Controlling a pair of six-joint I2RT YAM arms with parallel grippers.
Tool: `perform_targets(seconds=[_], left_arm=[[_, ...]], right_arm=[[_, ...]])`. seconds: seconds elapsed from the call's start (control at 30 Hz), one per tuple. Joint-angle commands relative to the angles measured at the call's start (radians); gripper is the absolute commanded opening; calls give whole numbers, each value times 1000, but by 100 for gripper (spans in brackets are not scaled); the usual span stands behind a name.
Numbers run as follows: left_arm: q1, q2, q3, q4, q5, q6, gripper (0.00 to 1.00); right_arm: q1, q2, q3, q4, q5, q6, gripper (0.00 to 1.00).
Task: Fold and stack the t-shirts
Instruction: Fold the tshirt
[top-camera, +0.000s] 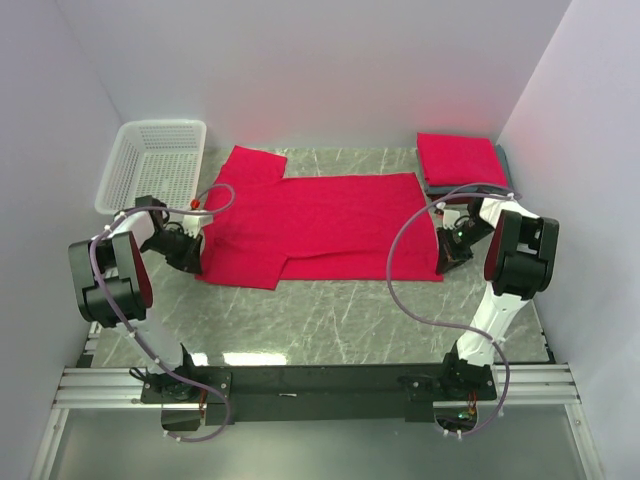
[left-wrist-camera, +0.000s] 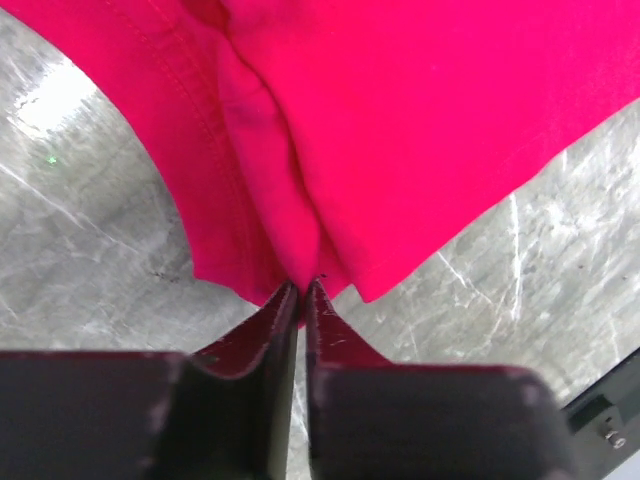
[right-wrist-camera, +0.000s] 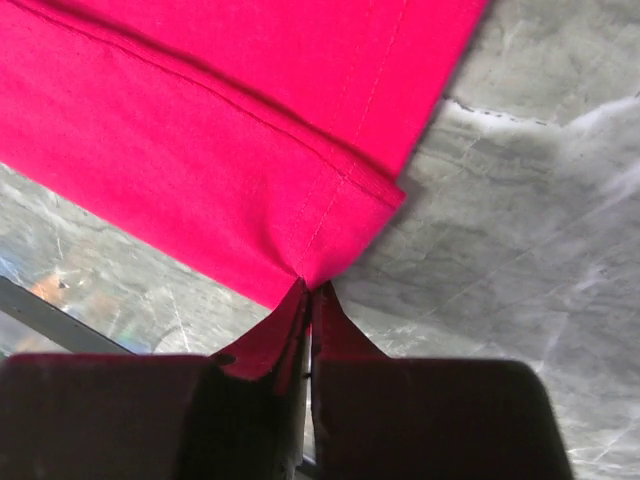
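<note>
Flat on the tabletop (top-camera: 330, 320) lies 1 red shirt (top-camera: 330, 215), already folded lengthwise with its long axis running left to right, sleeves at the left end and hem at the right.

The left jaws, seen on the left wrist view, are closed narrow on a pinch of cloth at a stitched edge; from above this looks like the near sleeve's corner. The right jaws are likewise closed tight on the shirt's near right hem corner, cloth bunching at their tips. Each arm holds the end nearer to it: left arm (top-camera: 110, 275) the sleeve end, right arm (top-camera: 520, 250) the hem end.

So both grips sit on the near long edge, and the whole shirt lies beyond the jaws, toward the far wall. That is what the next move likely turns on: opening both jaws to let go of the laid-down near edge, the fold along the long axis being made.

At the far right corner waits a folded stack (top-camera: 460, 158), red on top. A white basket (top-camera: 155, 165) stands far left, apart from the shirt.
</note>
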Motion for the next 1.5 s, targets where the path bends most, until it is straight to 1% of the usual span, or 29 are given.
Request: perform_targets(seconds=[0.0,0.07,0.2,0.37,0.4,0.43,0.47,0.5,0.53,0.57,0.6,0.67,0.77,0.87,1.0,1.1,1.27,1.37,1.47], left_arm=[[8,-16,-7,-41,2,37,7],[15,-33,-16,-61,-21,45,1],[51,-53,-33,-118,-44,86,1],[81,-87,-36,-171,-67,137,1],[82,-90,-28,-186,-63,146,5],[82,-96,-19,-190,-53,143,13],[82,-98,8,-194,-44,142,29],[81,-98,28,-205,-12,139,34],[81,-95,48,-220,5,136,38],[81,-88,96,-230,20,133,42],[79,-76,120,-236,54,122,43],[71,-64,183,-243,71,113,45],[35,-38,232,-233,75,76,46],[-5,-13,260,-211,74,47,47],[-51,25,279,-176,54,22,48],[-74,45,283,-155,33,10,49],[-96,51,280,-138,25,4,49],[-99,54,271,-128,20,4,49],[-100,56,269,-127,14,5,49]], right_arm=[[-1,-6,-29,10,40,-10,0],[0,-27,-47,10,54,-27,0],[-1,-73,-99,-6,84,-59,0],[0,-135,-136,-45,82,-108,1],[0,-138,-122,-72,74,-119,12],[-5,-145,-113,-82,60,-134,30],[-3,-167,-102,-88,57,-139,39],[-2,-178,-73,-94,54,-142,46],[0,-188,-53,-98,45,-150,49],[0,-191,-30,-105,45,-150,49],[2,-188,17,-118,45,-151,49],[12,-173,65,-132,40,-167,49],[61,-138,140,-149,61,-184,45],[106,-106,165,-149,78,-191,43],[173,-67,157,-126,132,-205,42],[193,-38,140,-114,166,-219,43],[195,-14,110,-79,204,-225,52],[195,0,97,-63,217,-231,52],[195,11,93,-69,210,-236,51]])
